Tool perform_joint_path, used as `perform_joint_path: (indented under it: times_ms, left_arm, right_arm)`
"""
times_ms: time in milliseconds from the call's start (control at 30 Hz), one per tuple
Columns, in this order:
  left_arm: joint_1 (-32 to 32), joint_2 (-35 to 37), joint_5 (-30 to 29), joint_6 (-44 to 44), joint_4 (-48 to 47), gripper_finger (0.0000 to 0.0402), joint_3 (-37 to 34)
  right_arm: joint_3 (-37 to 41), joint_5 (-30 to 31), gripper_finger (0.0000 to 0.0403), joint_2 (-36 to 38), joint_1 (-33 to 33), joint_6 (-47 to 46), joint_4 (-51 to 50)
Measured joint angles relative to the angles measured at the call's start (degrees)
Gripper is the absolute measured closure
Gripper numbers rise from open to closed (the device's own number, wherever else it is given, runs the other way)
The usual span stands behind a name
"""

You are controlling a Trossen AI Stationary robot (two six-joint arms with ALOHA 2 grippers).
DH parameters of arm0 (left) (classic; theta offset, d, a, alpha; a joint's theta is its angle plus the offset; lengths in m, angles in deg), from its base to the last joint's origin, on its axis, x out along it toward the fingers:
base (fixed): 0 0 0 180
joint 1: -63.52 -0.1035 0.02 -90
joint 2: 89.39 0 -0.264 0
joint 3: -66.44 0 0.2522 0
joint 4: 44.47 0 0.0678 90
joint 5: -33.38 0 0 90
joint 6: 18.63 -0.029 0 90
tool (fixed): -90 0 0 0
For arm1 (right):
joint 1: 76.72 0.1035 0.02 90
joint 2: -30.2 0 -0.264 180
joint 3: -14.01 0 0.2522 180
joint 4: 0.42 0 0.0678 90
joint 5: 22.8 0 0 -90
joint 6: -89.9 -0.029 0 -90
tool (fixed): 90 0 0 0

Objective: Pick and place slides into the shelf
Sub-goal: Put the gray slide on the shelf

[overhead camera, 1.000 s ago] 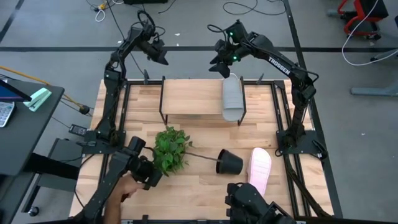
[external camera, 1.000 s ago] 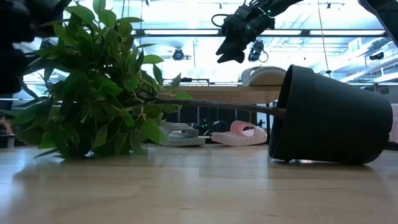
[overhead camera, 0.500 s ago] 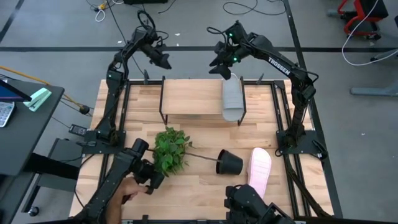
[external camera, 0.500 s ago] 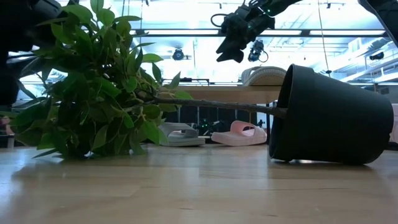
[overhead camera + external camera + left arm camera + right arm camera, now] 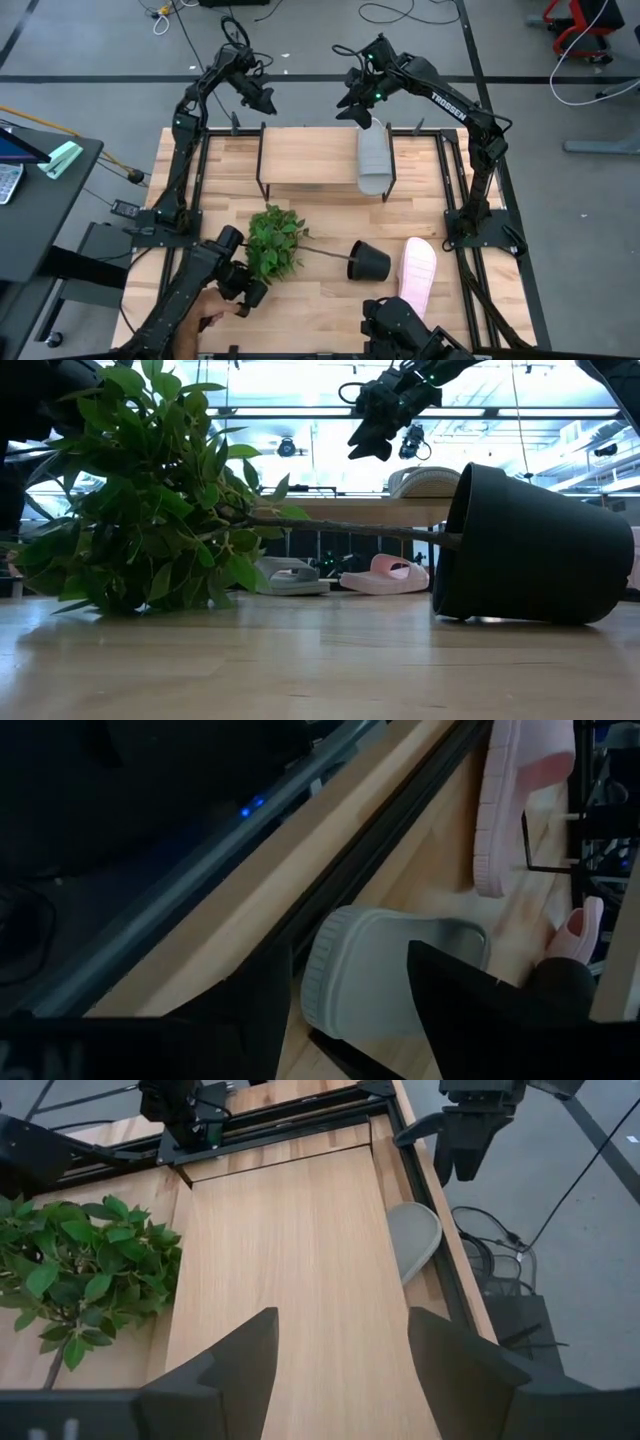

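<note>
The left gripper, fingers spread and empty, hangs above a grey slide under the shelf, probably about to pick it up.

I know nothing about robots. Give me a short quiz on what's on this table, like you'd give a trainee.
1. True or false: the black plant pot stands upright.
2. Which slide lies on top of the shelf? A) a pink one B) a grey one C) none
3. In the low view, how many slides lie under the shelf?
Key: 1 false, it lies on its side. 2 B, the top grey slide. 3 two: the lower grey slide and a pink slide.
</note>
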Motion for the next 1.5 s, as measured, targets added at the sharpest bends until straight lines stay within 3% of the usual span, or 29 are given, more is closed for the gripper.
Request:
perform_joint_path:
  times_ms: [500,733,967,1500]
  left_arm:
    - [0.92,0.00,-3.73,-3.53,1.02,0.0187,-8.83]
    - [1.87,0.00,-3.71,-6.52,1.35,0.0186,-9.01]
    - [2.85,0.00,-0.12,-9.52,1.32,0.0196,-8.99]
    - [4.09,0.00,-0.07,-10.75,0.52,0.0200,-8.95]
  right_arm:
    - [0.00,-0.52,0.0174,0.00,0.61,1.35,-0.61]
    - [0.02,-0.57,0.0174,0.00,0.79,1.79,-0.60]
    - [0.02,-0.57,0.0174,0.00,0.76,1.87,-0.60]
    - [0.02,-0.57,0.0174,0.03,0.76,1.88,-0.59]
